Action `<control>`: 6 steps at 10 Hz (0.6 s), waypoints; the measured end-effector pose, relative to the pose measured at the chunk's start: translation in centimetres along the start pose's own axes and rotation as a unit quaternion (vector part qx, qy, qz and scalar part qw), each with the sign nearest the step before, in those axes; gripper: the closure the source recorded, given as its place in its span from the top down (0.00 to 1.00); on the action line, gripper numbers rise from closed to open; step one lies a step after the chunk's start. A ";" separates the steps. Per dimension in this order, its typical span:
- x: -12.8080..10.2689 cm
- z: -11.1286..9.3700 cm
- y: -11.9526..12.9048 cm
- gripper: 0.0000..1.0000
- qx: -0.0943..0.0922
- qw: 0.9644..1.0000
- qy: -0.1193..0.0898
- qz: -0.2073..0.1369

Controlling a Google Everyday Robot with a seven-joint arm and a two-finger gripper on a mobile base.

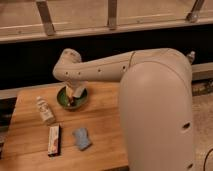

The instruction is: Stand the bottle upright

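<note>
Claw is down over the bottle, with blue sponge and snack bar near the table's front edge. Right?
No. The camera view shows the claw down over the green bowl, not the bottle, which lies apart, left of the bowl in the picture. The blue sponge and snack bar are near the table's front edge.

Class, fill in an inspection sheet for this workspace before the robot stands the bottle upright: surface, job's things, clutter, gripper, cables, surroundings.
surface: wooden table, with bare wood between the items.
job's things: bottle lying on its side near the left edge, cap toward the far side, untouched.
clutter: green bowl beyond the bottle to its right; blue sponge and flat packet near the front edge.
gripper: gripper below the arm's end, over the green bowl, open, apart from the bottle.
cables: a thin black one in the picture's bottom-right corner.
surroundings: railing posts above a dark wall; the robot arm hides the table's right side.
</note>
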 end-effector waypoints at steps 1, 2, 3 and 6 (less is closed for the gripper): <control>-0.1 0.0 0.2 0.80 -0.001 1.000 -0.001 -0.001; 0.1 0.0 0.0 0.80 -0.001 1.000 0.000 0.000; 0.1 0.0 -0.1 0.80 0.000 1.000 0.000 0.001; -0.5 1.5 -0.5 0.80 -0.025 1.000 -0.005 -0.004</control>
